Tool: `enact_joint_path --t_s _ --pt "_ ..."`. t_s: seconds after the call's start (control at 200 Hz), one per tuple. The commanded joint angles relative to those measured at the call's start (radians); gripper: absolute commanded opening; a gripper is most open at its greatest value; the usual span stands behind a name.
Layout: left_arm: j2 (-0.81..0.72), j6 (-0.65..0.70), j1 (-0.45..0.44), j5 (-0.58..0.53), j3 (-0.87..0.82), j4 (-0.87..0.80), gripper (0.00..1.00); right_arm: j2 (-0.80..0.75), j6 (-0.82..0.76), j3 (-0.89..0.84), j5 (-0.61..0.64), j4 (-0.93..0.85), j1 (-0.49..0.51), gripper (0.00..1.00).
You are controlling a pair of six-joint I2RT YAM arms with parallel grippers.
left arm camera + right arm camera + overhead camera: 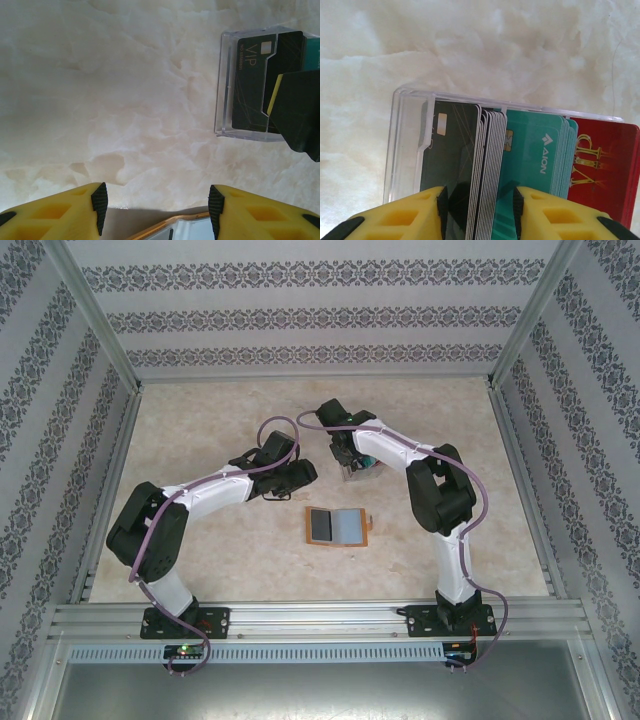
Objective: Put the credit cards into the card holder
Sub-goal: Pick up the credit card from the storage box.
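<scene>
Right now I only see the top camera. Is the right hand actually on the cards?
Observer: Its wrist camera shows the right hand straddling the black and white-edged credit cards standing in the clear box. Whether it presses them is unclear.
Operator: And the left hand?
Observer: The left hand is open and empty, with the card holder showing its orange edge at the bottom of that wrist view.

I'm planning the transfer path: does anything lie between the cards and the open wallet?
Nothing visible does. Bare table lies between the clear box holding the credit cards and the open card holder.
</scene>
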Motion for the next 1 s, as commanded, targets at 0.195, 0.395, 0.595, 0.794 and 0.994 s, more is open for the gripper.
enact_joint_path --t_s 0.195,0.395,0.595,0.794,0.994 --pt "-0.027 -0.017 0.014 0.012 -0.012 0.029 0.58 -0.038 -0.014 0.001 0.064 -0.003 -0.008 0.39" --pt "-0.028 -0.018 0.014 0.011 -0.015 0.034 0.58 -0.040 -0.011 0.003 0.055 -0.005 -0.008 0.35" --pt "-0.027 -0.023 0.014 0.015 -0.016 0.040 0.58 -0.046 -0.007 0.000 0.063 -0.005 -0.008 0.30" --pt "-0.031 -0.021 0.014 0.016 -0.016 0.040 0.58 -0.050 -0.006 -0.003 0.061 -0.005 -0.013 0.27" --pt "-0.034 -0.024 0.014 0.018 -0.023 0.040 0.58 -0.051 0.002 -0.006 0.018 -0.010 -0.020 0.23"
